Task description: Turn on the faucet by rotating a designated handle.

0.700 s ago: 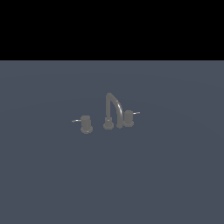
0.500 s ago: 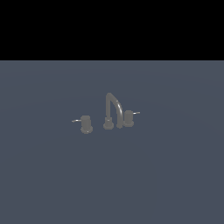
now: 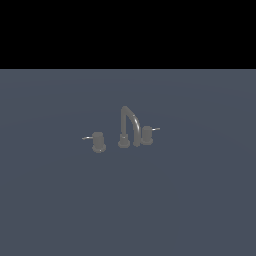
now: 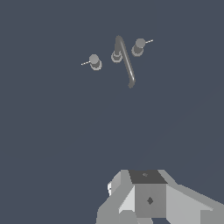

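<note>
The faucet [image 3: 128,126] is a small dark-grey set on the flat grey-blue surface, with an arched gooseneck spout. The handle [image 3: 98,142] is the stubby cylinder set apart on the exterior view's left, with a thin pale lever pointing further left. A twin valve [image 3: 146,135] stands to the right of the spout's base. The wrist view shows the faucet [image 4: 124,59], the handle [image 4: 94,61] and the twin valve [image 4: 138,47] from above, far off. My gripper [image 4: 148,197] shows only as grey and white blocks at the picture's edge, well away from the handle. Its fingertips are hidden. It does not show in the exterior view.
The grey-blue surface [image 3: 200,200] spreads flat around the faucet. A black band fills the upper part of the exterior view. Nothing else stands on the surface.
</note>
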`<control>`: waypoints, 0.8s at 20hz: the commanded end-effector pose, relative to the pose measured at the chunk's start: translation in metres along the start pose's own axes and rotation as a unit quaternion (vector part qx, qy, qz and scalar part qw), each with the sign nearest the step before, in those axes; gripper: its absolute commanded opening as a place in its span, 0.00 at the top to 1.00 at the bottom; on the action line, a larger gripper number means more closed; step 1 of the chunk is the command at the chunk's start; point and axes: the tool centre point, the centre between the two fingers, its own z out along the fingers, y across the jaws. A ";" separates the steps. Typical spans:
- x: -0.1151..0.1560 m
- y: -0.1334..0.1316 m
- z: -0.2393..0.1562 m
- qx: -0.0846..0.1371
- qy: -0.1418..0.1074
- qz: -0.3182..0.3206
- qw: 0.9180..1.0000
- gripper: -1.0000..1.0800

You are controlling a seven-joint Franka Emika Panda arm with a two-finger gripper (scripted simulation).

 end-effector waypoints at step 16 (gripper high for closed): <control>0.047 -0.068 0.102 0.002 0.004 0.162 0.987 1.00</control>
